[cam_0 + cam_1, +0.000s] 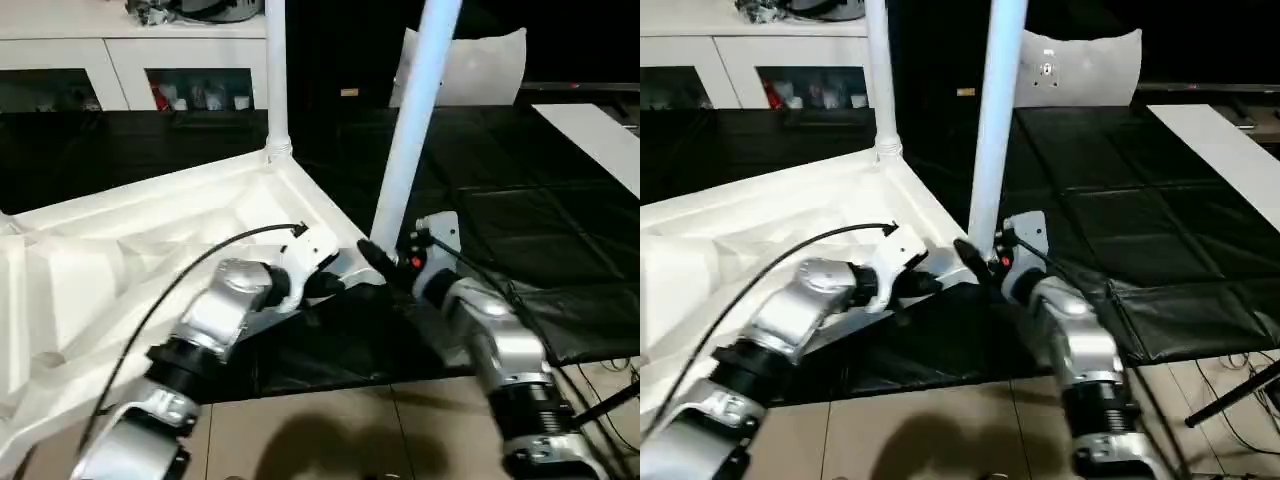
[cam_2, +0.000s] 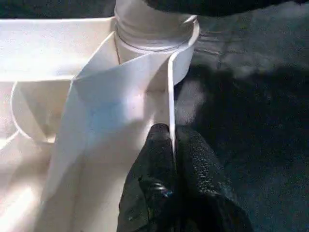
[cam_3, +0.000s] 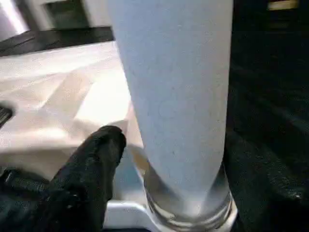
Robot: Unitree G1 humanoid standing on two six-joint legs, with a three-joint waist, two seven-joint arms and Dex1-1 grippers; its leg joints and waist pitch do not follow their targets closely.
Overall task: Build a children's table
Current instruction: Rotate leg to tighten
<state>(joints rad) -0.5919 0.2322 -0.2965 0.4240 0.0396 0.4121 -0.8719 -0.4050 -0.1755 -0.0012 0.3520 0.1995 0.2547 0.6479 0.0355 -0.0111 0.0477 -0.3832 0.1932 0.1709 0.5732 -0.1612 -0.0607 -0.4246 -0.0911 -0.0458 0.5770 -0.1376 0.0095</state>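
Left pincer (image 2: 171, 145) pinches table top (image 1: 150, 240) rim beside upright leg (image 1: 410, 130).

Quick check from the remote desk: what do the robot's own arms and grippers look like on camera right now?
Both forearms are rounded silver shells with black ribbed collars toward the elbow. The left gripper sits on a white wrist housing, with a thin black cable arching over the left arm. The right gripper also has a white housing, showing a small red light and a black cable. The fingers are matte black with a pebbled texture.

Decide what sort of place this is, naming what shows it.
Probably an indoor room or lab: a white cabinet with glass doors, a black-covered work table over tile, and cables on the floor.
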